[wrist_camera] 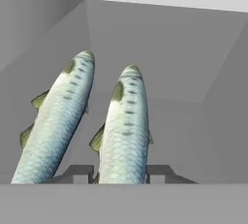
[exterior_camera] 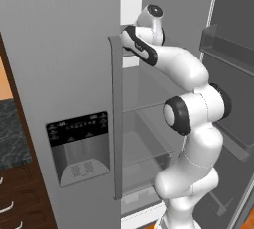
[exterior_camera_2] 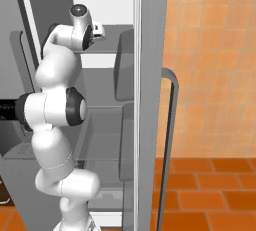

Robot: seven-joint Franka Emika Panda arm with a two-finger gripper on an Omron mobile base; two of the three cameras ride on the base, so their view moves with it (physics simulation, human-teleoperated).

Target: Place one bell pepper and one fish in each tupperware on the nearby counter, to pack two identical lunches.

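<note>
Grey fridge shelf [wrist_camera: 193, 63] carries two fish side by side; my end effector [wrist_camera: 121, 173] straddles the right fish [wrist_camera: 125, 131], fingers at its flanks, grip unconfirmed. Left fish [wrist_camera: 55, 126] waits; I judge packing barely begun.

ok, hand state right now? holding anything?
Hand: its two dark fingertips sit on either side of the right-hand pale silvery-green fish and look closed on it; the second fish alongside is free.

Two silvery fish [wrist_camera: 126, 131] [wrist_camera: 55, 126] side by side on grey shelf.
</note>
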